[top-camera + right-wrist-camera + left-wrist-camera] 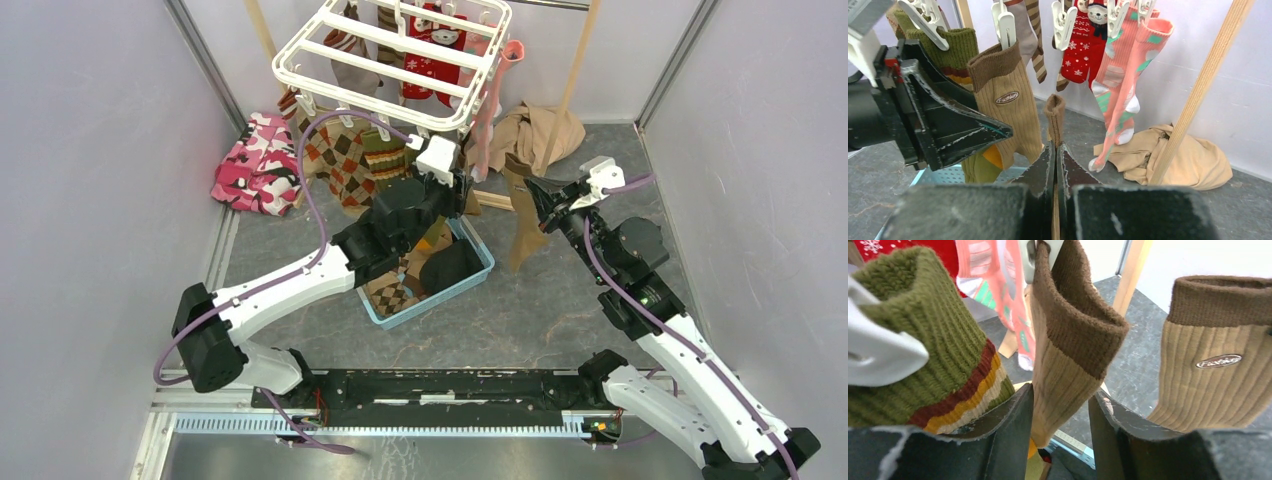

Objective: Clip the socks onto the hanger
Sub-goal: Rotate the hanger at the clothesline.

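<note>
The white hanger [395, 55] hangs at the back with several socks clipped on. A tan sock with a brown cuff [1068, 340] hangs from a white clip [1030, 255]. My left gripper [1060, 392] is open around its lower part, and its left finger touches the sock. The sock shows in the right wrist view [1008, 100] with a label. My right gripper [1055, 147] is shut on the matching tan sock [1054, 112], cuff up, just right of the clipped one; it also shows in the left wrist view [1218, 355]. A green striped sock [923, 340] hangs clipped to the left.
A red sock [1083, 45] and a pink sock [1120, 75] hang behind. A blue basket [480, 275] with more socks sits under the left arm [400, 215]. A wooden pole [1198, 95], a beige garment [540, 130] and a camouflage cloth [255, 165] are nearby.
</note>
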You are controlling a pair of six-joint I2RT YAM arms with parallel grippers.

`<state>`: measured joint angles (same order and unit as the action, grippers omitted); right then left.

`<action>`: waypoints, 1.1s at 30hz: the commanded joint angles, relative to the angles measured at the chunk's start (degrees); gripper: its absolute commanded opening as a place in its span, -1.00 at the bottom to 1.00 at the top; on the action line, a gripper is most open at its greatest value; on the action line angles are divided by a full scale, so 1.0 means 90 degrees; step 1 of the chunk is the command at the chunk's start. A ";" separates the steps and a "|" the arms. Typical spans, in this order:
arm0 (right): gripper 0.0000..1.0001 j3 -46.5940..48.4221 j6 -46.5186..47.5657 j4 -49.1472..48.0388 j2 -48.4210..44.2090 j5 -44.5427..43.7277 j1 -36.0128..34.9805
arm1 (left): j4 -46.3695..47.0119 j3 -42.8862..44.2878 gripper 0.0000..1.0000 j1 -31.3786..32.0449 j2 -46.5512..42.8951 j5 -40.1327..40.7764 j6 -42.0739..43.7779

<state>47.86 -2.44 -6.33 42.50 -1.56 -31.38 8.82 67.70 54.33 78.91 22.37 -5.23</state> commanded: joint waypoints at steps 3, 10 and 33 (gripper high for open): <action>-1.00 -0.0097 -0.0146 -0.0324 -0.0007 0.0151 0.0024 | 0.0739 0.0153 -0.21 -0.0128 -0.0031 0.0429 0.0299; -1.00 -0.0179 -0.0113 -0.0405 0.0024 0.0366 0.0020 | 0.0490 -0.0287 -0.84 -0.0759 -0.0709 -0.0387 -0.0001; -1.00 0.0079 -0.0565 -0.1559 0.1160 0.3356 -0.0022 | -0.0926 -0.0717 -0.90 -0.4098 -0.1792 -0.2265 -0.0410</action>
<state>45.76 -4.64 -15.00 50.70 22.57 -31.38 1.43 61.08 21.15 62.46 5.28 -6.07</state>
